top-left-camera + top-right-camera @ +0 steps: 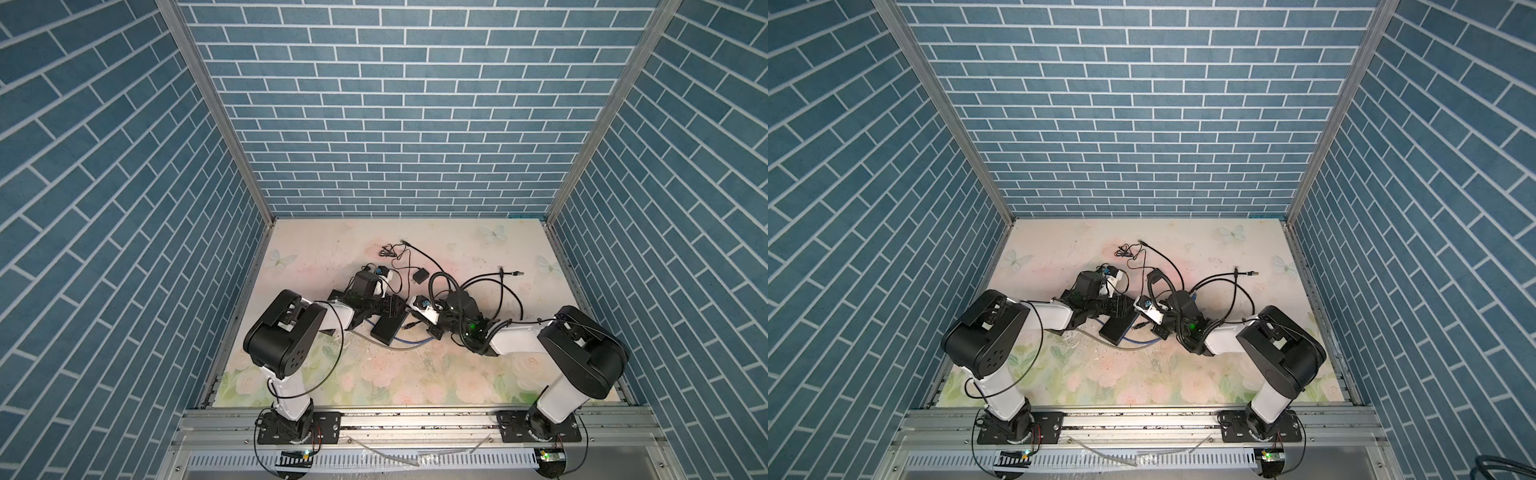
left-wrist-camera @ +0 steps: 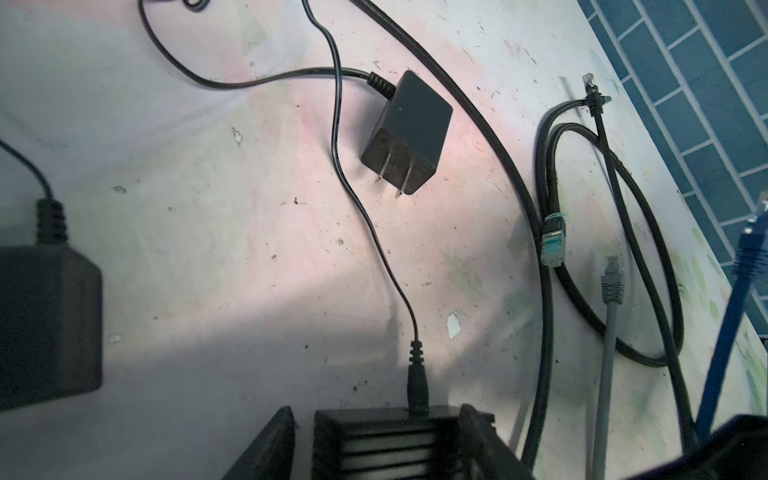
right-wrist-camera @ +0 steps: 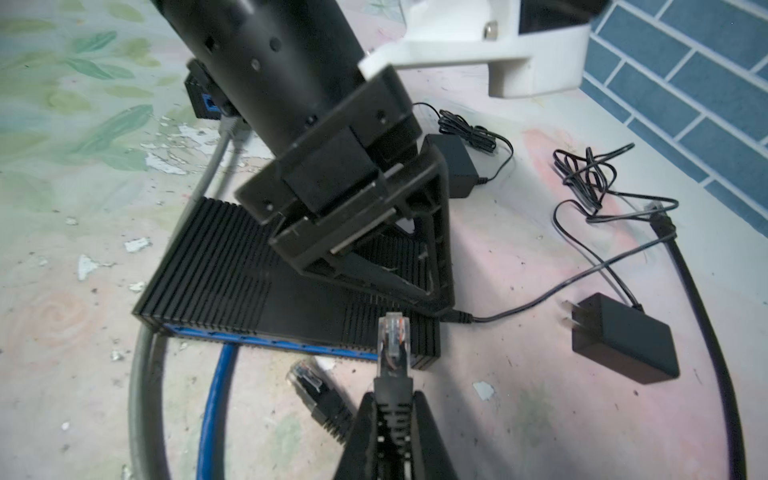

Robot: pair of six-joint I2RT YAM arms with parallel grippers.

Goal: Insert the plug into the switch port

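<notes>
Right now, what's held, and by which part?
Right gripper: jaws pinch the Ethernet plug by its black boot. Left gripper: jaws straddle the switch, not clamped.

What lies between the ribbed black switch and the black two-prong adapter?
Right wrist view: only a thin black cord over bare tabletop between switch and adapter.

Two eyes up high, two eyes down on the wrists.

Both top views hang high over the near edge of the counter (image 1: 415,374) (image 1: 1142,374), tilted down toward the back wall (image 1: 395,124), far enough to hold every edge of it, and they share nearly everything. Down low, the left wrist view skims close over the switch (image 2: 374,440) toward the adapter (image 2: 407,133); the right wrist view peers past the right fingers (image 3: 359,440) and plug (image 3: 392,336) at that same switch and adapter.
</notes>
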